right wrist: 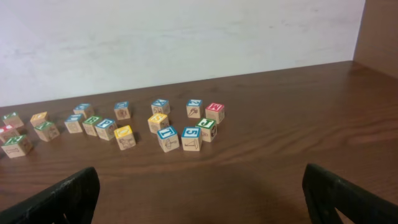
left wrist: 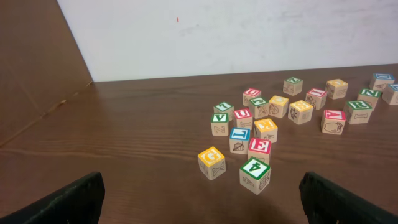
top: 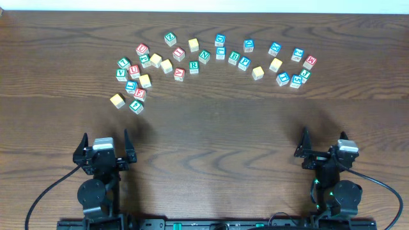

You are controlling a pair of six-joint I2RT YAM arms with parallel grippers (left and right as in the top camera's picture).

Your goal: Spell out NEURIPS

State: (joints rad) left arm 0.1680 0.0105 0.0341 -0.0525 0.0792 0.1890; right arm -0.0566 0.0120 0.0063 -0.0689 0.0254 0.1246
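Small wooden letter cubes lie scattered in an arc across the far half of the table. In the overhead view I make out a green R cube [top: 193, 66], a green N cube [top: 204, 55], a red U cube [top: 134, 70], a red E cube [top: 139, 94] and several pale-yellow-topped cubes, one at the front left [top: 117, 99]. The left wrist view shows the red E [left wrist: 259, 148], the red U [left wrist: 242, 115] and a green 4 cube [left wrist: 255, 173]. My left gripper [top: 105, 137] [left wrist: 202, 199] and right gripper [top: 324, 137] [right wrist: 202, 196] are open and empty, near the front edge, well short of the cubes.
Other letter cubes sit at the right of the arc, among them a red M cube [right wrist: 214, 111] and blue-topped ones [right wrist: 166, 137]. A pale wall [left wrist: 249, 31] stands behind the table. Cables trail from both grippers at the front edge.
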